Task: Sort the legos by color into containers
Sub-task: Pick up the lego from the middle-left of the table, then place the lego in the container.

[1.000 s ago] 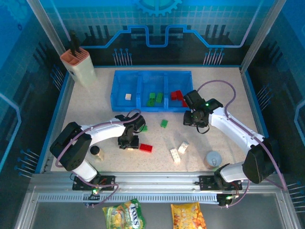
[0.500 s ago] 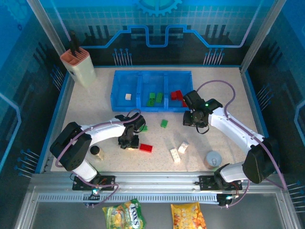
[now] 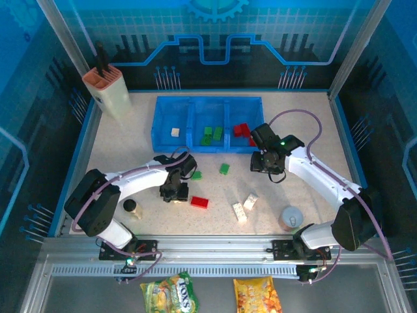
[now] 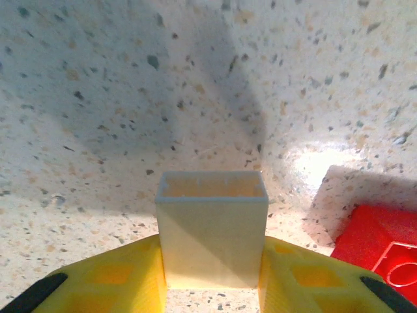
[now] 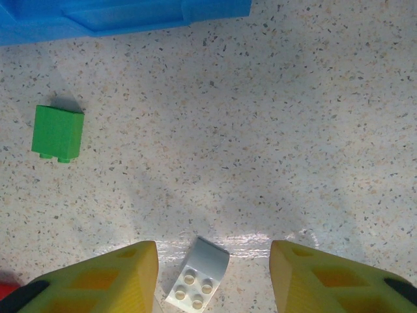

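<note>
Plastic of this kind is hard, light and smooth-sided, so the cream brick (image 4: 212, 228) should neither give nor deform under pressure. It could, though, twist or squirt out if pinched near a corner. The left gripper (image 4: 212, 270) is closed on it, one yellow finger flat against each side wall. The brick stands up between them with its hollow end pointing away from the wrist and the speckled tabletop (image 4: 98, 98) beyond it. That flat-on-flat hold low on the brick looks sound. A red brick (image 4: 378, 241) lies just beside the right-hand finger, close enough that it may be nudged.

The right gripper (image 5: 214, 274) has its fingers well apart and grips nothing. A white brick (image 5: 197, 282) lies on the table between them, studs up and skewed to the finger line, touching neither. It would be best taken across its two straight sides after squaring the wrist to it, not over its sloped end. A green brick (image 5: 58, 132) sits ahead and to the left of this gripper, and the blue tray (image 5: 130, 16) lies further ahead.
</note>
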Robot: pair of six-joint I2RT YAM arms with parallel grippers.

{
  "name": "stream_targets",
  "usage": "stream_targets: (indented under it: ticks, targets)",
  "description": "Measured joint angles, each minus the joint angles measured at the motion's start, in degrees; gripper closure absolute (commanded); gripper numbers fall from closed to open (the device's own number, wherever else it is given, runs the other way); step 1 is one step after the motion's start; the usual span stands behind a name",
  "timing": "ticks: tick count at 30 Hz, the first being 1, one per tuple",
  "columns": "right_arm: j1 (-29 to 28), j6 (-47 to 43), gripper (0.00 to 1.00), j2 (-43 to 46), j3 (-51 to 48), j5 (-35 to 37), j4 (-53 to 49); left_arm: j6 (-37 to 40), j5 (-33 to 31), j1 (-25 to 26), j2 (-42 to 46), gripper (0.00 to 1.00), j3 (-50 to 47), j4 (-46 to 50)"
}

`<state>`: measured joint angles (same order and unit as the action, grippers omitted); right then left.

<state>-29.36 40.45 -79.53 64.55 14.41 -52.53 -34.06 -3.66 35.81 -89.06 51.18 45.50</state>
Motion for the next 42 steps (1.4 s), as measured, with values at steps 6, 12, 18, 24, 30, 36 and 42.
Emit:
stream_targets:
  ticks: [6,12,18,24,30,36,42]
  targets:
    - [0.00,-0.02,0.50,0.13,0.00,0.20,-0.48,2.71,-0.02,-4.04,0.96,0.62,3.21,1.88]
    - [0.00,-0.02,0.50,0.44,0.00,0.42,-0.57,7.02,-0.04,-9.51,1.05,0.62,8.48,4.09]
    - [0.00,-0.02,0.50,0.59,0.00,0.59,-0.57,11.34,-0.22,-14.64,-0.90,0.62,17.44,5.95]
    - [0.00,-0.02,0.50,1.07,0.00,0.63,-0.61,15.10,-0.61,-18.12,-6.99,0.62,27.96,6.91]
    - [0.00,-0.02,0.50,1.36,0.00,1.11,-0.85,18.05,-1.75,-20.02,-14.49,0.62,37.38,8.48]
    - [0.00,-0.02,0.50,1.95,0.00,1.70,-1.36,20.39,-4.35,-21.38,-21.90,0.62,46.40,9.81]
    - [0.00,-0.02,0.50,2.32,0.00,1.86,-2.08,22.47,-6.91,-22.58,-30.10,0.62,55.93,11.78]
